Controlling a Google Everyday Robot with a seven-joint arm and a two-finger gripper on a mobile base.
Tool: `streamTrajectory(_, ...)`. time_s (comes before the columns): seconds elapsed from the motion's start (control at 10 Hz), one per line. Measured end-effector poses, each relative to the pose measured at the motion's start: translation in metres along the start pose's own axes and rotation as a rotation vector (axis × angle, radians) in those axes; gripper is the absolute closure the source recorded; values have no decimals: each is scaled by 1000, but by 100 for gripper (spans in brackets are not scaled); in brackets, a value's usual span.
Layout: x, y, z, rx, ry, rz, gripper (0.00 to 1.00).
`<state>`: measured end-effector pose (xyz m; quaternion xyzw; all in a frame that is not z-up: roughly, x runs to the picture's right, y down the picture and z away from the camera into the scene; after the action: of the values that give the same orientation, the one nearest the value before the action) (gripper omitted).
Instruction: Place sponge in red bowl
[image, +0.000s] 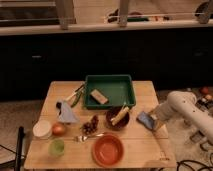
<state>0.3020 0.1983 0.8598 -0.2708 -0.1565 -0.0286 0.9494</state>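
Note:
The sponge (145, 119) is a small blue-grey pad held at the tip of my gripper (151, 121), over the right part of the wooden table (145, 150). The gripper comes in from the right on a white arm (182, 107) and is shut on the sponge. The red bowl (108, 150) is wide, orange-red and empty. It stands at the table's front edge, to the lower left of the sponge and well apart from it.
A dark maroon bowl (117, 120) with yellowish sticks sits just left of the sponge. A green tray (120, 87) holds a tan block (98, 96). On the left are a blue-grey cloth (66, 114), a white bowl (42, 128), an orange (59, 129), a green cup (56, 147), grapes (90, 125) and a fork (87, 136).

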Motion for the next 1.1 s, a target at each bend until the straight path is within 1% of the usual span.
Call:
streamTrajectory(0.1, 0, -1, 0, 0, 0, -1, 100)
streamTrajectory(0.7, 0, -2, 1, 6, 5, -3, 100)
streamTrajectory(0.9, 0, -1, 0, 2, 7, -4, 100)
streamTrajectory(1.0, 3, 0, -6, -1, 20, -19, 100)
streamTrajectory(1.1, 3, -3, -17, 9, 28, -30, 100)
